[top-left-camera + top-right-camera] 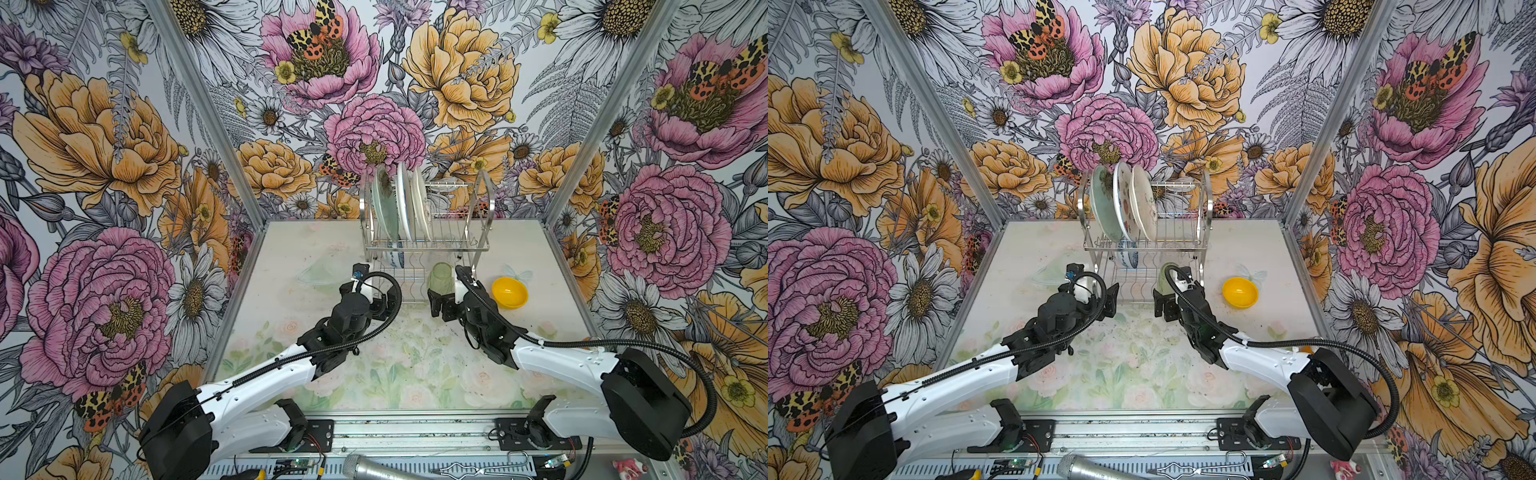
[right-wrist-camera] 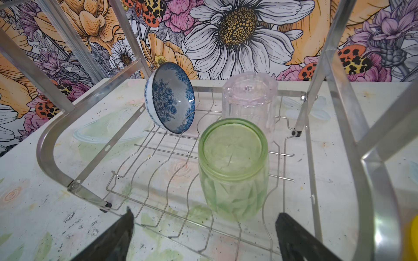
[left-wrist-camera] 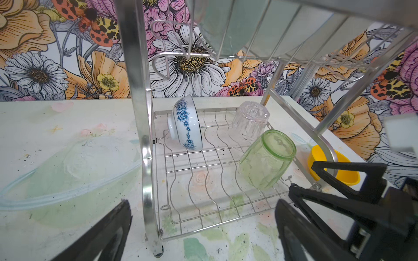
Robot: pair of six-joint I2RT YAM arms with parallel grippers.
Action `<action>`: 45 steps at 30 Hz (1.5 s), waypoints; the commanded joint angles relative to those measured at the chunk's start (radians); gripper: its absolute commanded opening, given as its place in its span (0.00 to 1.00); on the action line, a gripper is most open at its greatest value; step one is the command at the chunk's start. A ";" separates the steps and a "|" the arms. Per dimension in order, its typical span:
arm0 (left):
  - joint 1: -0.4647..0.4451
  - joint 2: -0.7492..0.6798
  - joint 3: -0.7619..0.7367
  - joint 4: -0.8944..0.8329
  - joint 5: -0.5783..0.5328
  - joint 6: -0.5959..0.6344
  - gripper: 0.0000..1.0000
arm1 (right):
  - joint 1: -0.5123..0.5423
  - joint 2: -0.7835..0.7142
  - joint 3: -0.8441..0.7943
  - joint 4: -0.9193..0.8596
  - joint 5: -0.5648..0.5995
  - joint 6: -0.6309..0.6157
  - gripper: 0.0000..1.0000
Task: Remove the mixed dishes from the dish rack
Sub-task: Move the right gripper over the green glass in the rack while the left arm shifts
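Observation:
The chrome dish rack [image 1: 478, 245] [image 1: 1204, 208] stands at the back of the table. A pale green plate [image 1: 384, 208] and two whitish plates [image 1: 411, 203] stand on edge on its upper tier. On the lower tier a blue-and-white bowl [image 2: 169, 99] [image 3: 187, 126] leans on its rim, beside a clear tumbler [image 2: 248, 99] and a green tumbler [image 2: 233, 167] [image 1: 440, 277], both mouth down. A yellow bowl [image 1: 509, 293] sits on the table right of the rack. My right gripper [image 2: 204, 214] [image 1: 440, 301] is open just before the green tumbler. My left gripper [image 3: 203, 210] [image 1: 386, 301] is open at the rack's front left corner, holding nothing.
A pale green shape [image 3: 67, 169] is printed on the table top left of the rack. The rack's arched side frame [image 3: 138, 90] stands between my left fingers. Flowered walls close in three sides. A microphone [image 1: 365, 467] and tools lie below the front rail.

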 commanded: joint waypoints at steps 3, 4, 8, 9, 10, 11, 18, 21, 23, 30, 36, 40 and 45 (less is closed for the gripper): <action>0.016 -0.022 -0.016 0.028 0.027 0.007 0.99 | 0.010 0.067 0.046 0.079 0.009 -0.017 0.99; 0.017 -0.026 -0.021 0.030 0.027 0.007 0.99 | 0.009 0.077 0.050 0.087 0.009 -0.016 1.00; 0.019 -0.041 -0.041 0.052 0.027 0.005 0.99 | 0.009 0.111 0.063 0.094 0.024 -0.016 0.99; 0.020 -0.042 -0.045 0.059 0.027 0.007 0.99 | 0.010 0.117 0.064 0.096 0.030 -0.016 0.99; 0.022 -0.042 -0.048 0.061 0.027 0.003 0.99 | 0.009 0.122 0.067 0.098 0.034 -0.017 1.00; 0.023 -0.041 -0.051 0.063 0.028 0.004 0.99 | 0.010 0.128 0.069 0.102 0.037 -0.017 0.99; 0.037 -0.037 -0.053 0.033 0.006 -0.001 0.99 | 0.003 0.167 0.102 0.092 0.042 -0.035 0.98; 0.043 -0.039 -0.061 0.035 0.006 -0.010 0.99 | 0.000 0.178 0.119 0.083 0.044 -0.038 0.98; 0.046 -0.036 -0.061 0.034 0.007 -0.013 0.99 | -0.001 0.182 0.127 0.078 0.052 -0.042 0.98; 0.047 -0.043 -0.066 0.032 0.018 -0.017 0.99 | -0.010 0.197 0.134 0.069 0.083 -0.023 0.98; 0.049 -0.051 -0.072 0.032 0.016 -0.018 0.99 | -0.015 0.229 0.153 0.070 0.090 -0.015 0.98; 0.049 -0.052 -0.075 0.026 0.016 -0.018 0.99 | -0.020 0.258 0.172 0.075 0.106 -0.014 0.98; 0.051 -0.059 -0.078 0.025 0.015 -0.018 0.99 | -0.023 0.289 0.183 0.092 0.157 0.012 0.99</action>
